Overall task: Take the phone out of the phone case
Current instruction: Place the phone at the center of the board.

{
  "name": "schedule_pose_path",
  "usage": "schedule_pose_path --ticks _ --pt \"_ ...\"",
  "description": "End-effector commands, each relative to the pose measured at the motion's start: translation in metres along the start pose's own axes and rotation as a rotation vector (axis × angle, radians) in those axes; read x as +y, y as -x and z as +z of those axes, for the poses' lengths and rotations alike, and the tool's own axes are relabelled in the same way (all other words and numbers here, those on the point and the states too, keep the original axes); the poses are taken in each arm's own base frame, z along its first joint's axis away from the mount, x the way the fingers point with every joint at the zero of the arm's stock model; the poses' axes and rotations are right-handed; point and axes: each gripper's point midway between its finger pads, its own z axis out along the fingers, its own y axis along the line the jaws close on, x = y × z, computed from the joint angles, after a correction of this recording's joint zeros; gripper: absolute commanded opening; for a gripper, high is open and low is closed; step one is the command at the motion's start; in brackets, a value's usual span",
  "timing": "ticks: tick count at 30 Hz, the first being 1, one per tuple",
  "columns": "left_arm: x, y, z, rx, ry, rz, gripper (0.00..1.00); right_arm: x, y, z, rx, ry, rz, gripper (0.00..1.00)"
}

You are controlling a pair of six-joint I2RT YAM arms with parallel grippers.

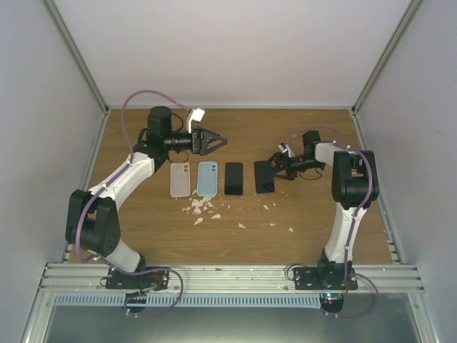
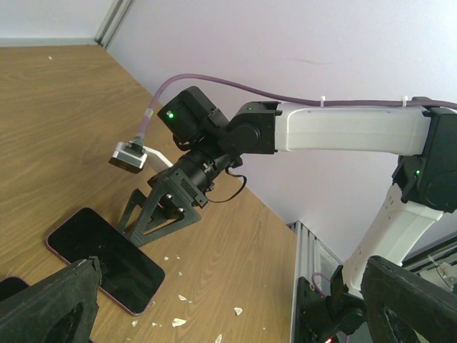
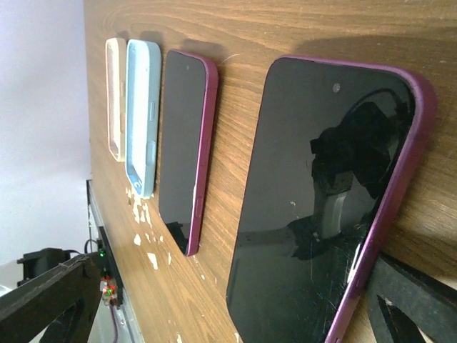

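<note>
One purple-cased phone [image 1: 264, 176] lies face-up on the table [image 1: 321, 229], just in front of the right gripper [image 1: 275, 168], its fingers spread wide. Left gripper [image 1: 220, 141], likewise spread, hovers well apart.

No legible text or labels anywhere

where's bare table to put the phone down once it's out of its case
Bare wood lies along the near edge of the table, in front of the crumbs, and at the back by the wall. The middle row is crowded: pink case, blue case, left phone, right phone, side by side.
</note>
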Motion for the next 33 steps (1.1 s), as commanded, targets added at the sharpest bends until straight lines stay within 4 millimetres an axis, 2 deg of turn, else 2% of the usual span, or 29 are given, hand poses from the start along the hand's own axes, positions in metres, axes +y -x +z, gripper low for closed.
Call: schedule_pose_path --ticks 1,23,33 --pt "-0.008 0.01 -0.006 -0.036 -0.003 0.051 0.99 0.007 0.0 -0.002 -0.01 -0.048 -0.045 1.0" --pt "-0.011 0.014 -0.014 -0.056 0.023 0.064 0.99 0.016 0.003 -0.004 -0.021 -0.145 -0.095 1.0" --pt "-0.004 0.023 -0.025 -0.068 0.084 0.074 0.99 0.043 0.015 -0.026 -0.081 -0.183 -0.208 1.0"
